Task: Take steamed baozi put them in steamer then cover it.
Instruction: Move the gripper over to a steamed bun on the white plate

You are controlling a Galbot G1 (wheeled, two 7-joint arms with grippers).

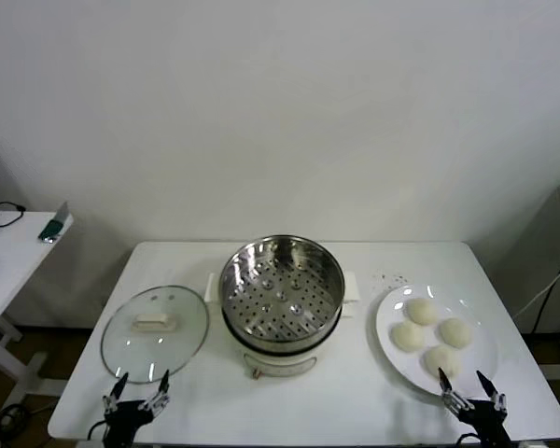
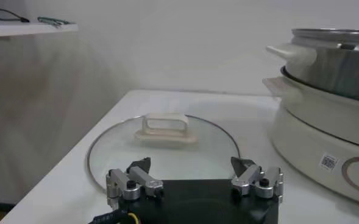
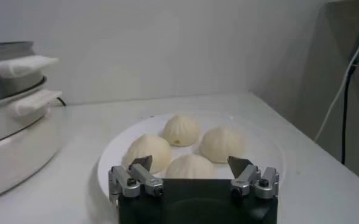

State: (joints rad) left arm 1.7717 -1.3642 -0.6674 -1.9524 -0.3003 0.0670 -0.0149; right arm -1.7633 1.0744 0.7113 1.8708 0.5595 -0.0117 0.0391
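Note:
Several pale baozi [image 1: 429, 334] lie on a white plate [image 1: 392, 350] at the table's right. They also show in the right wrist view [image 3: 182, 146], just beyond the jaws. The steel steamer [image 1: 282, 291] stands empty on its cream pot base [image 1: 280, 359] at the table's middle; its side shows in the left wrist view [image 2: 325, 97]. The glass lid [image 1: 155, 331] with a cream handle lies flat on the table's left [image 2: 164, 143]. My left gripper [image 1: 138, 392] is open at the front edge before the lid. My right gripper [image 1: 467, 385] is open at the front edge before the plate.
A white side table [image 1: 9, 252] with small items stands to the far left. A cable [image 1: 551, 289] hangs at the far right. Bare tabletop [image 1: 355, 401] lies in front of the steamer.

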